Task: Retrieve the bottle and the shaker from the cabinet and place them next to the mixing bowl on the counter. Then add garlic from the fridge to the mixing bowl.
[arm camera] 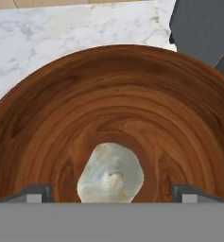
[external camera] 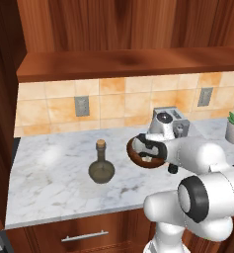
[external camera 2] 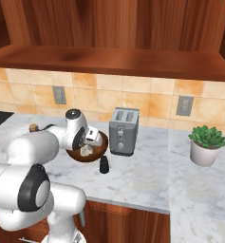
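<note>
Nearest the hand camera, the garlic (arm camera: 110,174) lies pale and lumpy at the bottom of the mixing bowl (arm camera: 108,104), between the two dark finger tips, which stand wide apart and grip nothing. So we read the claw (external camera 2: 88,142) as open just above the bowl, with the garlic let go inside it.

The bottle (external camera: 101,165) stands upright on the counter (external camera: 49,168), near the bowl on its left in the left base view. The shaker (external camera 2: 104,165), a small dark thing, stands just beside the bowl on the side toward the toaster (external camera 2: 123,130). By our judgement all three things are where the task wants them, and the step in hand is only to leave cleanly.

To do that well, we lift the claw straight up out of the bowl with the fingers kept apart, so neither tip catches the rim or drags the garlic. We clear the rim first, then swing away, minding the toaster close behind and the shaker at the bowl's foot.
</note>
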Tool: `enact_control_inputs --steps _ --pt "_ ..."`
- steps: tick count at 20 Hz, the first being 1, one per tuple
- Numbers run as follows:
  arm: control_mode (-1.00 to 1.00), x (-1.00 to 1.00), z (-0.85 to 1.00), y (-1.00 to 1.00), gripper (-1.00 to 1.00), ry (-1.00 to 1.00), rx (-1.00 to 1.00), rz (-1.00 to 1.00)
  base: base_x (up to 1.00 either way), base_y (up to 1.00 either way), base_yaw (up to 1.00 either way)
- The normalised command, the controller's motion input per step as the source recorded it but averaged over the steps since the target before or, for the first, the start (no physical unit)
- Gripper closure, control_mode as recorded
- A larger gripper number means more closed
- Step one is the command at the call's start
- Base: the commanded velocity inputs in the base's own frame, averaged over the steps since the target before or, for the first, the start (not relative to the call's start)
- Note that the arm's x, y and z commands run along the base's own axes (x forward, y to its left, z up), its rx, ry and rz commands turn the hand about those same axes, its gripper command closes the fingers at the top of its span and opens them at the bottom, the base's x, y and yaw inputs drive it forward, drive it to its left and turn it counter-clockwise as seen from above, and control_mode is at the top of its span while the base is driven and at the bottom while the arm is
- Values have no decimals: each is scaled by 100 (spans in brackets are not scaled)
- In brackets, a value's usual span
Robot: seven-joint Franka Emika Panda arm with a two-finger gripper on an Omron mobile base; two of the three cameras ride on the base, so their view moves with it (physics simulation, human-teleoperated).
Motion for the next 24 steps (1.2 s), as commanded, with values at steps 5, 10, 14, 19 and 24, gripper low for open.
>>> enact_control_inputs --steps 5,10,14,19,24 --pt "-100 -62 43 0 -100 -7 0 -3 0 0 0" --pt "-100 -68 55 1 -100 -5 0 -2 0 0 0" --pt "-100 -65 64 4 -100 -4 0 -1 0 0 0" --pt "-100 -70 67 5 -100 -3 0 -1 0 0 0" --pt "-100 -77 70 5 -100 -1 0 0 0 0 0"
